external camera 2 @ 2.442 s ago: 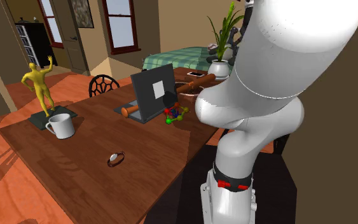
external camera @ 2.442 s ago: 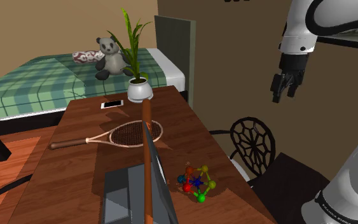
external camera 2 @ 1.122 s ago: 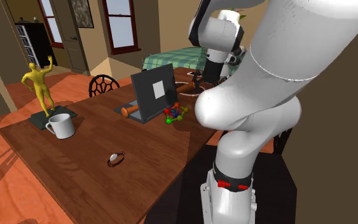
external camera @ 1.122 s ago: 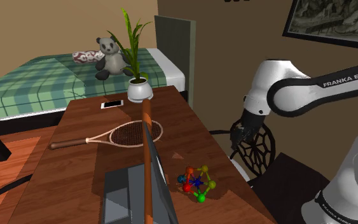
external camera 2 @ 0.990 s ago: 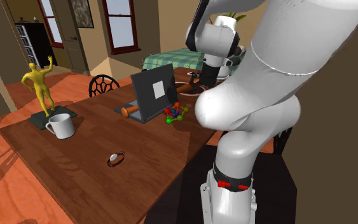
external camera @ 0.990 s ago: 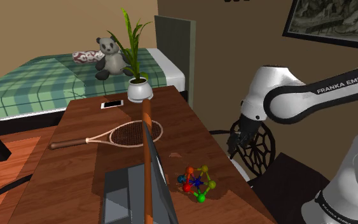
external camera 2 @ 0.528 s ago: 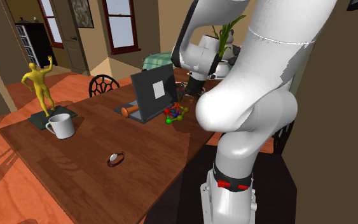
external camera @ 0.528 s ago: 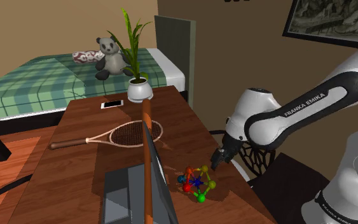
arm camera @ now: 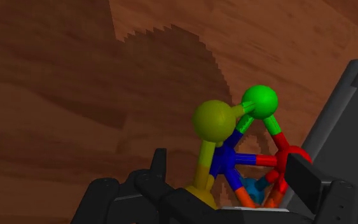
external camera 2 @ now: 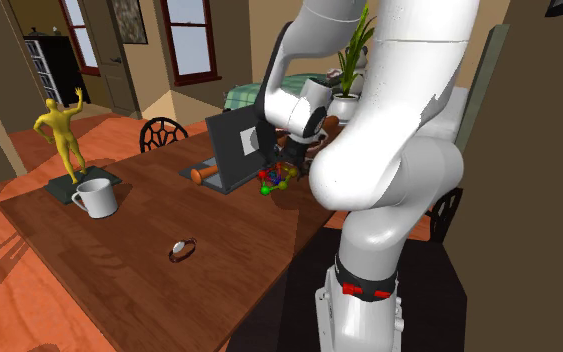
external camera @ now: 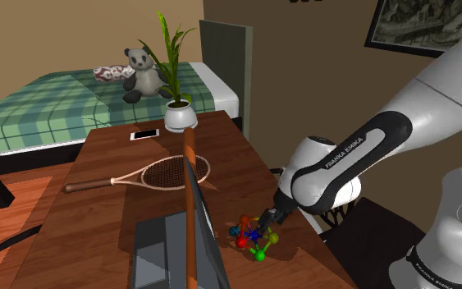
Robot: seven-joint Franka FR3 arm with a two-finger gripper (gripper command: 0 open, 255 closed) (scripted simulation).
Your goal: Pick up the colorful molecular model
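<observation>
Gripper (arm camera: 231,173) sits low over the colorful molecular model (arm camera: 236,127) on the tabletop (external camera: 106,222). Its fingers stand apart either side of the model; contact cannot be confirmed.

multicolour molecular model (external camera: 249,239), green plaid bed (external camera: 40,107), b&w panda (external camera: 141,74)

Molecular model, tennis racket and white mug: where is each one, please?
molecular model (arm camera: 226,160), wrist view, on its blue centre ball.
tennis racket (external camera: 175,172), shoulder view, on the strings of its head.
white mug (external camera 2: 97,203), second exterior view, on its side wall.
</observation>
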